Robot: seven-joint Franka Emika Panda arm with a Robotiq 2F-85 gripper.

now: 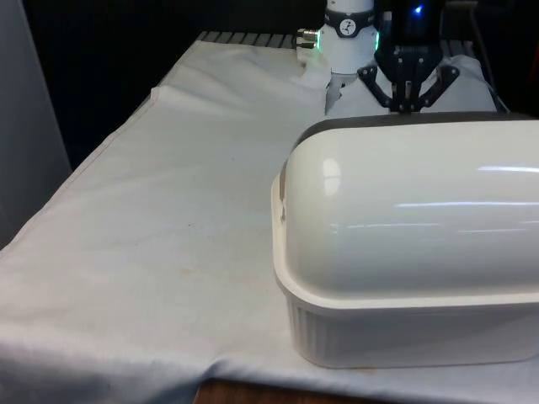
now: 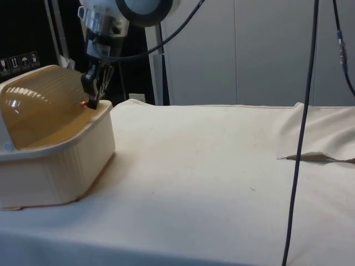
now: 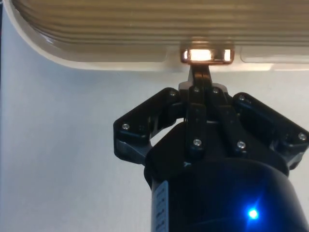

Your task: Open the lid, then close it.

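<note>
A cream bread box stands on the table at the front view's right, its rounded roll-top lid (image 1: 404,210) down over the ribbed base (image 1: 404,332). In the side view the lid (image 2: 39,105) curves down to the base rim (image 2: 72,147). My gripper (image 2: 91,101) points down at the lid's lower edge on the side facing the robot. A small shiny copper handle (image 3: 206,55) sits on that edge. The gripper (image 3: 200,73) is shut, its fingertips pressed together and touching the handle from beside it. From the front, the gripper (image 1: 407,103) dips behind the lid's top.
White cloth (image 1: 168,210) covers the table, with wide free room at the front view's left. A fold of cloth (image 2: 316,149) lies at the far end in the side view. A black cable (image 2: 302,133) hangs down across that view.
</note>
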